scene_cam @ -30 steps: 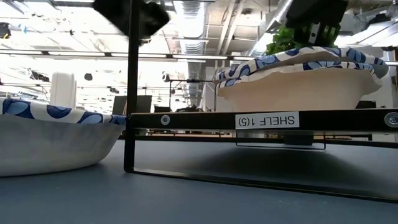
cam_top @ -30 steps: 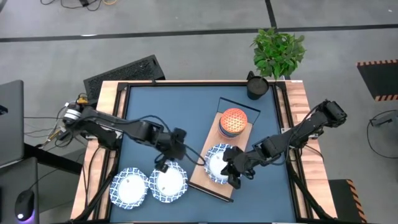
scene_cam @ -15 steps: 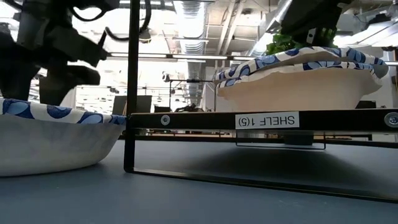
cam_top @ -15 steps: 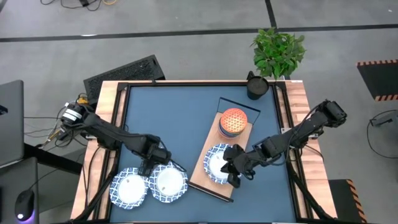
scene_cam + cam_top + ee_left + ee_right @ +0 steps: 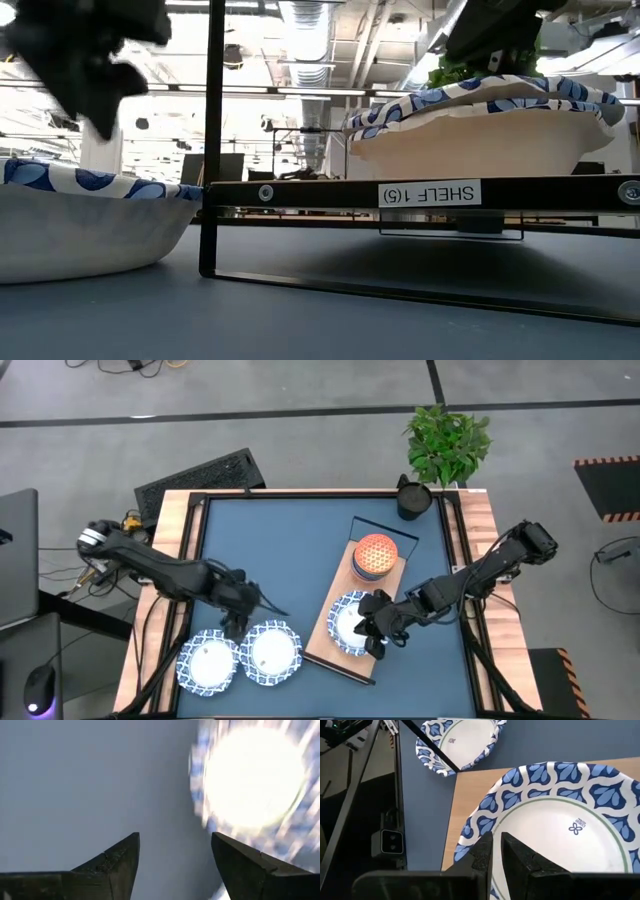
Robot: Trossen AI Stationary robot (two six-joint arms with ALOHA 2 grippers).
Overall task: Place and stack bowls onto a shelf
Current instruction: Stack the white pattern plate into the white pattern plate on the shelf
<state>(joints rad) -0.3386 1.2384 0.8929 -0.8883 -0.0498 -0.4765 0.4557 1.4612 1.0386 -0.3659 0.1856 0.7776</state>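
Note:
Two wide white bowls with blue patterned rims (image 5: 207, 663) (image 5: 270, 653) rest on their bases on the blue table at the near left. My left gripper (image 5: 236, 626) hovers open just beyond them, touching nothing; in its wrist view (image 5: 175, 845) one bowl (image 5: 252, 775) shows blurred ahead. The shelf (image 5: 322, 632), a light-wood board on a black wire frame (image 5: 420, 192), carries another white-and-blue bowl (image 5: 350, 625) and a stack topped by an orange bowl (image 5: 375, 552). My right gripper (image 5: 377, 642) is shut on the white bowl on the shelf. My right gripper pinches the blue patterned rim (image 5: 472, 837) of the white bowl between its two fingers (image 5: 485, 851), at the bowl's near right side. The fingers slant down from the table's right. The bowl sits on the shelf board (image 5: 465, 795), slightly tilted.
A dark cup-like pot (image 5: 413, 500) and a green plant (image 5: 447, 445) stand at the table's far right corner. A keyboard (image 5: 200, 478) lies beyond the far left edge. Open blue table (image 5: 270, 550) spreads across the far left half.
My left gripper has gone from above the right-hand bowl, close to the shelf, toward the table's left edge and somewhat down, rolling about its own axis, and its fingers have opened. Both bowls on the table lie where they were. My right gripper has stayed put.

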